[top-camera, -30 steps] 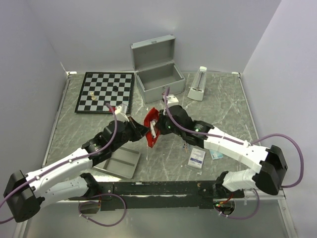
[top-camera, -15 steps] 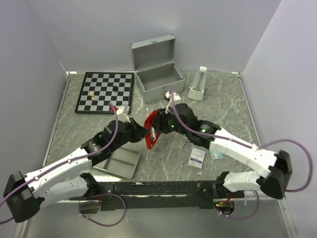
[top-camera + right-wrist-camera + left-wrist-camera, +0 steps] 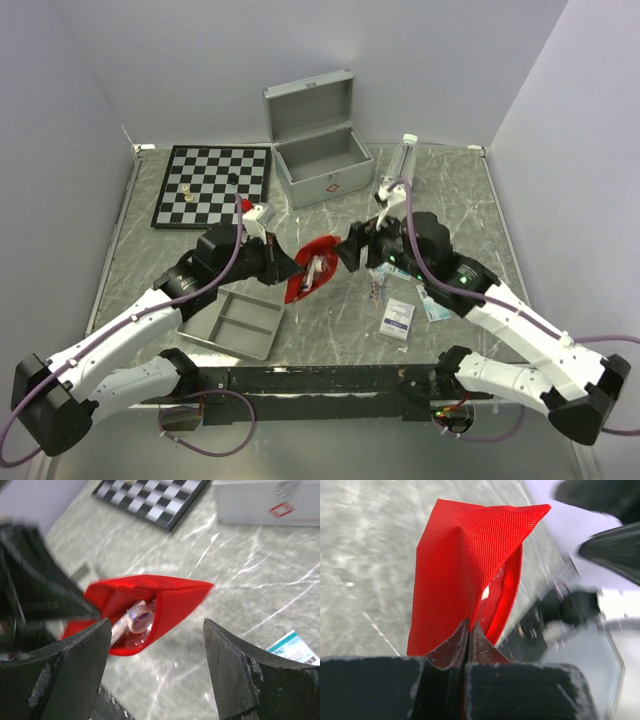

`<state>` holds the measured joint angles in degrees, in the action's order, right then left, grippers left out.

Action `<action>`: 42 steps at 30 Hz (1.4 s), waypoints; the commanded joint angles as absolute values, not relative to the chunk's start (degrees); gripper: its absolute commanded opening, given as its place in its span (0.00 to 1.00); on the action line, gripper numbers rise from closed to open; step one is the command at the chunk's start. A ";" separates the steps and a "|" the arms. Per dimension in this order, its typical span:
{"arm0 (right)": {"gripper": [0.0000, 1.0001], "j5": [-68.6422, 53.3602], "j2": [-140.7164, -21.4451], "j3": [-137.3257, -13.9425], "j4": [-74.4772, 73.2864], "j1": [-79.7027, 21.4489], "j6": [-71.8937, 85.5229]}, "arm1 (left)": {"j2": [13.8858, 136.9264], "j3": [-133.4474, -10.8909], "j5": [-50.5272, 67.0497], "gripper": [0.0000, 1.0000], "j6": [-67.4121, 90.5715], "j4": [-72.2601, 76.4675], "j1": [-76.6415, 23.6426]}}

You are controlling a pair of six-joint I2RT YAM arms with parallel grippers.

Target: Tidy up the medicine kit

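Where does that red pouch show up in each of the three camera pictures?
Top external: pouch at the centre, between the two arms.
Left wrist: pouch fills the middle, pinched at its lower edge.
Right wrist: pouch centre-left, mouth open.
Shared landmark: the silver case, behind the pouch in the top view, at upper right in the right wrist view.
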<state>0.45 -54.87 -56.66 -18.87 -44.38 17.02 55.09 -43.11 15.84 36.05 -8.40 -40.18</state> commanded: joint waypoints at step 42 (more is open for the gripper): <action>0.00 -22.93 -52.03 -53.53 -12.75 -33.85 26.61 | 35.27 -29.48 23.92 0.64 35.92 14.11 -29.79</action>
<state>-19.59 -51.92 -50.19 -14.20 -36.49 18.94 44.47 -39.57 30.41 28.56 -1.61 -30.04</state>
